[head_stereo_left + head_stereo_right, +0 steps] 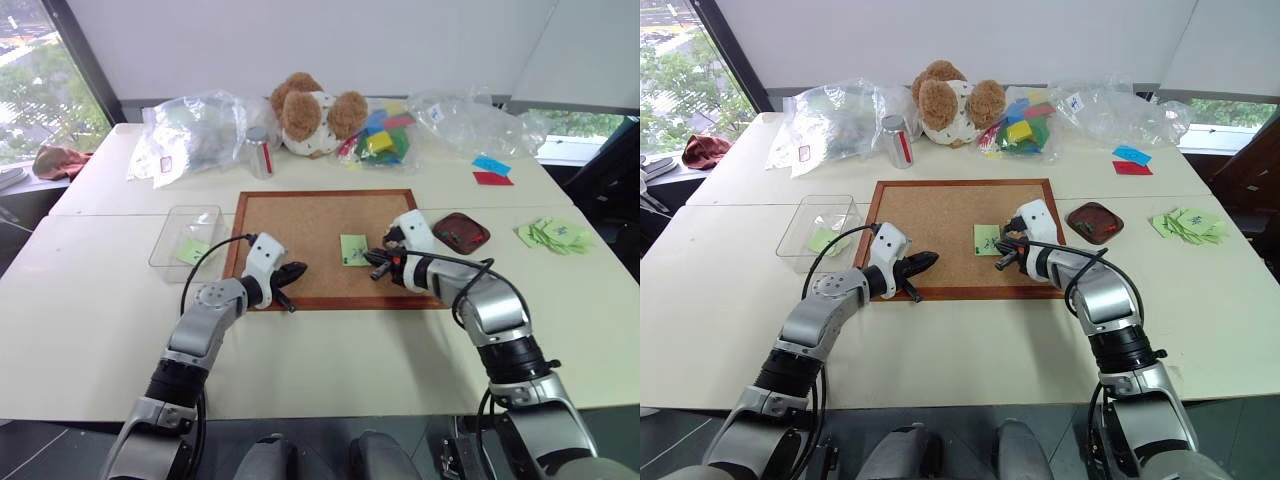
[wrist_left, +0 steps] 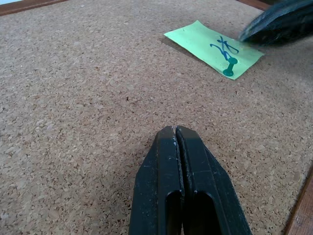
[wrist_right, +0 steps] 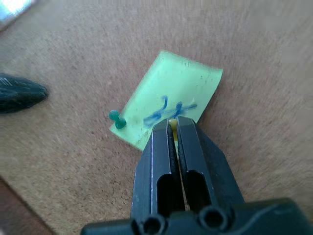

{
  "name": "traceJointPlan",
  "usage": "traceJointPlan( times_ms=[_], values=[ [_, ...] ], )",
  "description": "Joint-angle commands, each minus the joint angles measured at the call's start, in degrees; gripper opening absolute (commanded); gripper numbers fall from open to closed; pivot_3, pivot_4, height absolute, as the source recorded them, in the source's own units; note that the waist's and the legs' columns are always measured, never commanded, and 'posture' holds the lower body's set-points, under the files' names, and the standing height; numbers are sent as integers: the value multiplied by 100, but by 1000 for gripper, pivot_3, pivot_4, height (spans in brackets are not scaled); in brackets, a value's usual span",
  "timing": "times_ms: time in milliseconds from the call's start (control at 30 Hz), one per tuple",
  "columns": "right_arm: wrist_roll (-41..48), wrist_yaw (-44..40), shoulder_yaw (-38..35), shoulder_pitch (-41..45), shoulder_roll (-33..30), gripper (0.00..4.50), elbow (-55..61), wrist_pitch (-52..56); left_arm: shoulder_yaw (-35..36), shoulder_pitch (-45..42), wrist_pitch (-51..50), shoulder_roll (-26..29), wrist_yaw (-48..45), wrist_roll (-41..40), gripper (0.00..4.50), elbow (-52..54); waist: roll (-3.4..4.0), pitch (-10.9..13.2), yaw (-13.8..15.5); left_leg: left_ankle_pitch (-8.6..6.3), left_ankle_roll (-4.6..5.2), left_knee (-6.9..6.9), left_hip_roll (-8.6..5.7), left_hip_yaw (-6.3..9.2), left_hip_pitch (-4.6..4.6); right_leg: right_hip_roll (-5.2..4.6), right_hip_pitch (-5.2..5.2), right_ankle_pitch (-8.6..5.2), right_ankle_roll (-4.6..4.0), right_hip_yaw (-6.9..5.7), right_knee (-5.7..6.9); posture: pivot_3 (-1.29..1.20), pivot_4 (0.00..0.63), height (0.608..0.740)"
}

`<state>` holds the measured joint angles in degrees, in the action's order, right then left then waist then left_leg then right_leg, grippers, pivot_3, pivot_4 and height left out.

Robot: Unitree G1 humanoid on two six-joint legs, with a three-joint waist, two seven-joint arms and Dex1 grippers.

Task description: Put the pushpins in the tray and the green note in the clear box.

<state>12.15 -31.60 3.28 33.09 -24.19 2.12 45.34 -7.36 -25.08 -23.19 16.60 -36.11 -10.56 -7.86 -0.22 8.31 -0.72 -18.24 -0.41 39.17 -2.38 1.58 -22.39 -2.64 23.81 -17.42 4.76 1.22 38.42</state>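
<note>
Your right gripper [image 3: 174, 128] has its fingers pressed together at the near edge of the green note [image 3: 171, 95], with a sliver of yellow showing between the tips; it looks like a pin head pinched there, though you cannot be sure from these views. A green pushpin [image 3: 116, 119] stands in the note's corner, pinning it to the corkboard [image 1: 300, 225]. Your left gripper [image 2: 175, 134] is closed on nothing, hovering low over bare cork, well apart from the note. The step in hand reads as pulling pins: the note cannot go anywhere while that green pin holds it. If the right gripper does hold a pin, your next move is to carry it to the dark red-brown tray [image 1: 461, 233], which sits just beside the board's right edge, and release it there; then come back for the green pin with a straight pull so the paper does not tear. The clear box [image 1: 186, 236] waits off the board's left edge, with a green slip already in it. All of it rests on a pale tabletop [image 1: 330, 350], with a teddy bear [image 1: 315, 115], plastic bags [image 1: 195, 130] and a heap of green slips [image 1: 555, 235] toward the far and right sides, and windows behind
</note>
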Motion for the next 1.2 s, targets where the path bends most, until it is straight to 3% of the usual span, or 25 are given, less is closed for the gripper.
traceJointPlan(
  times_ms=[33, 267, 533, 833, 1100, 1200],
  values=[
    [189, 144, -574, 219, -197, 14, 339, 138, -112, 154, -122, 15, -16, 97, 0, -189, 0, 0, 1, 0, 0, 1, 0, 0, 0, 0, -2, 0, 0, 0, -1, 0, 150, 740],
    [-77, 665, -1146, 399, -542, 14, -484, -221, -127, 136, -98, 9, -27, 96, 0, -229, -1, 0, 0, -1, 2, 0, 0, 1, 7, 0, -12, 0, 0, 0, -8, 0, 150, 740],
    [-517, 1463, -1468, 909, -774, 14, -2487, -1215, -134, 123, -75, -9, -29, 105, 0, -249, 0, -1, -2, -1, 2, 0, 0, -1, 9, 0, -14, 0, 0, 0, -7, 0, 150, 740],
    [-349, 1492, -1611, 1364, -681, 14, -4031, -1798, -128, 154, -98, 10, -24, 106, 0, -200, 2, -2, -9, 0, 2, 1, 0, -3, 10, 0, -17, 0, 0, 1, -7, 0, 150, 740],
    [-273, 1309, -1614, 1484, -649, 14, -4470, -1997, -119, 181, -120, 18, -5, 100, 0, -149, 2, -2, -11, -1, 2, 1, 0, -2, 10, 0, -19, 0, 0, 1, -8, 0, 150, 740],
    [-269, 1311, -1612, 1472, -649, 873, -4455, -2020, -116, 186, -121, 23, -1, 101, 0, -141, 2, -2, -12, 0, 2, 1, 0, -2, 10, 0, -19, 0, 0, 1, -8, 0, 150, 740]
  ],
)
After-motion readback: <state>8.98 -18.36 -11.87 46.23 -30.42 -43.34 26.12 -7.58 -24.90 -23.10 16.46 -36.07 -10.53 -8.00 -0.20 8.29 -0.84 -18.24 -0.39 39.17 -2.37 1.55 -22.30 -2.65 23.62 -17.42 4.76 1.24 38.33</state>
